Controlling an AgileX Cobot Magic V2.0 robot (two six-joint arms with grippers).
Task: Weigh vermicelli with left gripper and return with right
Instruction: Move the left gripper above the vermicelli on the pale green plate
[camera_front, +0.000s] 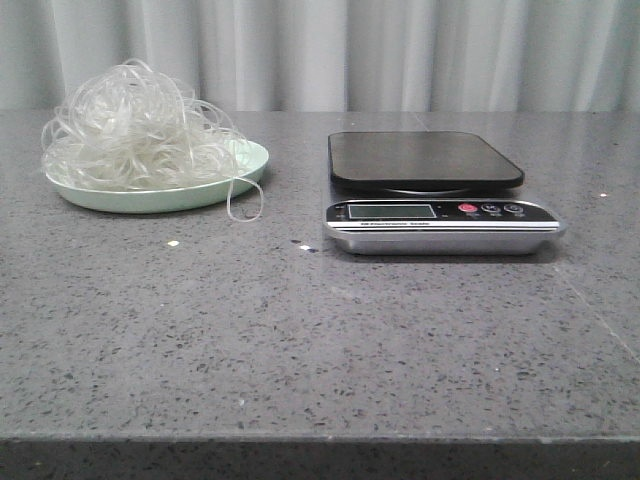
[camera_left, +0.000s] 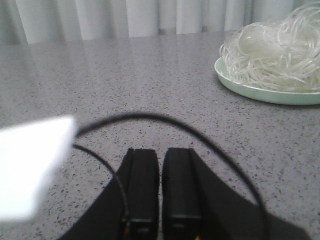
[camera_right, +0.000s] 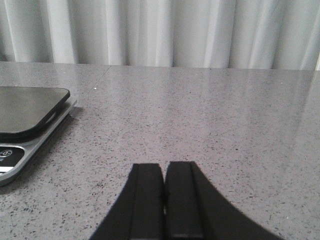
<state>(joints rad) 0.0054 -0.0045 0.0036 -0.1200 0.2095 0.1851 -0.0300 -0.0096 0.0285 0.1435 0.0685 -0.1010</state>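
Observation:
The vermicelli, a fluffy whitish tangle, lies on a pale green plate at the table's back left, with a stray loop hanging over the plate's rim. It also shows in the left wrist view on the plate. The digital scale with a dark weighing platform stands at the back right and shows in the right wrist view. My left gripper is shut and empty, low over the table, apart from the plate. My right gripper is shut and empty, beside the scale. Neither gripper shows in the front view.
The grey speckled table ends at its front edge near the bottom of the front view. A pale curtain hangs behind it. A black cable arcs over my left fingers. A blurred white shape sits close to the left wrist camera.

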